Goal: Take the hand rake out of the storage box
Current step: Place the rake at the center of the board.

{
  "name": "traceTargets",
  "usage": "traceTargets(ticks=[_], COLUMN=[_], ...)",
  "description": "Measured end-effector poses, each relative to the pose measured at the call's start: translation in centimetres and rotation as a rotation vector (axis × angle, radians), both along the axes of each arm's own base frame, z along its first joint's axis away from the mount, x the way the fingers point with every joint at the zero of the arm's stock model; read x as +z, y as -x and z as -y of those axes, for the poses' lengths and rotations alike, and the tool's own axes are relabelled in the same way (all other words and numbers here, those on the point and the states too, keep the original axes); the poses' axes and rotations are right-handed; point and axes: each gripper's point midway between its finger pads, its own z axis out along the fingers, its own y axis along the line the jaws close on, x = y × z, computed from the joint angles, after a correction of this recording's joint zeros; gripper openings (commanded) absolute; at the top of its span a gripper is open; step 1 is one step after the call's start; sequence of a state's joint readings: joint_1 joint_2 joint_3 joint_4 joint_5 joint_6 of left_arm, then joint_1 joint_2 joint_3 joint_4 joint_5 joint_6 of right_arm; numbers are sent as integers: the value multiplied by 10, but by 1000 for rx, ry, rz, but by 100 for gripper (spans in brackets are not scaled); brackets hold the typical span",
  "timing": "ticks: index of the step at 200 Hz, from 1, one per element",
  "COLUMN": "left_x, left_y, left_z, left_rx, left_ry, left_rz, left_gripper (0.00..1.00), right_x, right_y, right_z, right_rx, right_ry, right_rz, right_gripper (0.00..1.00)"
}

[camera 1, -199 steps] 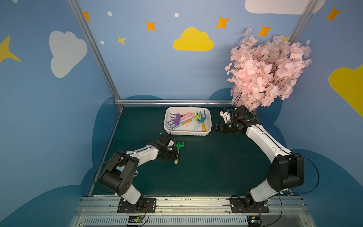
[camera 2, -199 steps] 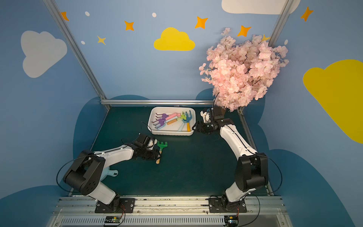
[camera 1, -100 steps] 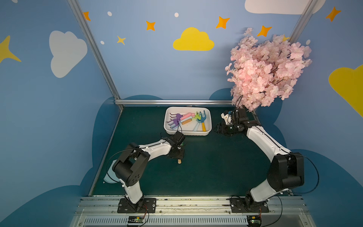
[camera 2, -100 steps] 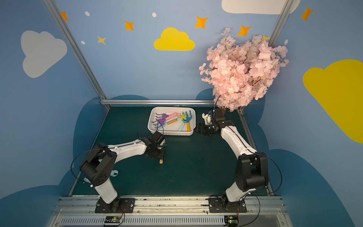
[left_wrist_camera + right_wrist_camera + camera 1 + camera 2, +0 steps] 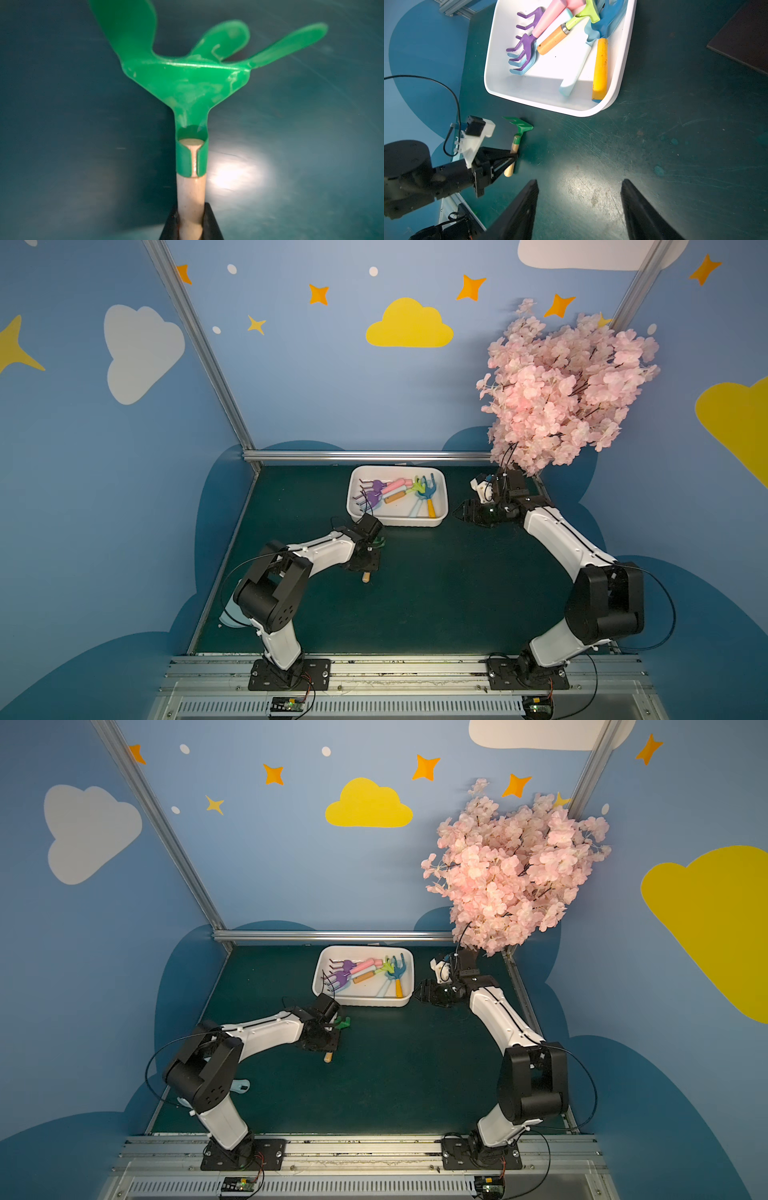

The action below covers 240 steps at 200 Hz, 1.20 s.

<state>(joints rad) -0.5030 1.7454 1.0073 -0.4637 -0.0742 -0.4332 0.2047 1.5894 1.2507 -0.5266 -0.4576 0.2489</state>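
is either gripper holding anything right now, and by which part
The left gripper grips the green rake by its wooden handle, partway along. The right gripper is open, holding nothing.

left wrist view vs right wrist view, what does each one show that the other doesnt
Only the left wrist view: the green hand rake close up, with its metal socket wrapped around the end of the wooden handle. Only the right wrist view: the storage box with other rakes inside, and the right gripper, open. Both: the left gripper closed on the rake's wooden handle, and the dark green table.
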Motion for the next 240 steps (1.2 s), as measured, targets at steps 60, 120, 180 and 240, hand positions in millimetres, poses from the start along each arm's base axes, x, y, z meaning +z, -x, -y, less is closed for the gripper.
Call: traceTargets(ticks=[60,120,180,240], left_x=[0,0,-1,1], left_y=[-27,-44,-45,-47], left_z=[-45,-46,-46,-44], left_rx=[114,124,118,100], left_ry=[-35,-14,-9,9], left_rz=[5,-1,-12,-4], left_gripper=[5,14,16,35], right_x=[-18,-34,-45,-55], right_y=[-2,-17,-46,-59], right_z=[-7,-25,-34,-36], right_rx=[8,24,6,-14], right_ry=[47,152,245,304], right_rz=[-32,-43,-41,-70], right_gripper=[67,66,62,57])
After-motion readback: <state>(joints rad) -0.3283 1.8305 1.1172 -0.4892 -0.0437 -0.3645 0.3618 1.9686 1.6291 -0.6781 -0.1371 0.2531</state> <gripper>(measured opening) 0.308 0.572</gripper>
